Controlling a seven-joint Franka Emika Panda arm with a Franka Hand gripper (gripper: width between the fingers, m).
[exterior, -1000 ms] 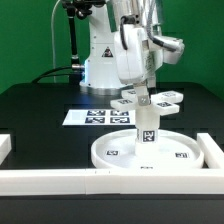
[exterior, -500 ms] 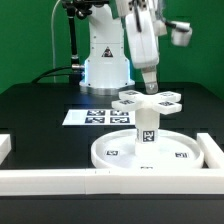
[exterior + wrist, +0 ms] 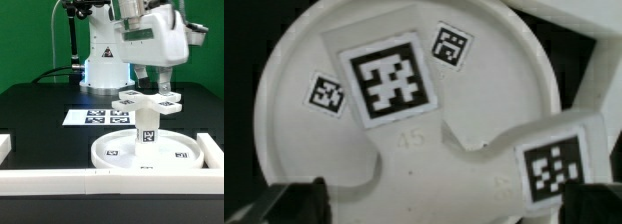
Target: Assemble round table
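Overhead, the gripper (image 3: 156,82) hangs just above the cross-shaped base (image 3: 148,100), its dark fingers (image 3: 163,84) pointing down toward the arms on the exterior view's right. They touch nothing. In the wrist view the fingertips (image 3: 292,196) show only as dark blurred shapes at the frame's edge, well apart from each other, so the fingers stand wide with nothing between them.

The cross-shaped base sits on top of the short cylindrical leg (image 3: 147,128), its four arms spread level and each carrying a small black-and-white tag. The leg stands upright near the middle of the large rimmed round disc (image 3: 110,155), which lies flat on the black tabletop (image 3: 35,115) close to the front edge, toward the front corner on the exterior view's right. A tag faces the camera on the leg's side, and more tags lie flat on the disc's surface. The wrist view looks down on the white parts from close by, showing two large tags and two smaller ones.

A long white border rail (image 3: 60,180) runs along the front edge, touching the disc's rim. Behind the disc, toward the middle of the tabletop, the marker board (image 3: 92,116) lies flat. The arm's white pedestal (image 3: 103,62) stands at the back edge.
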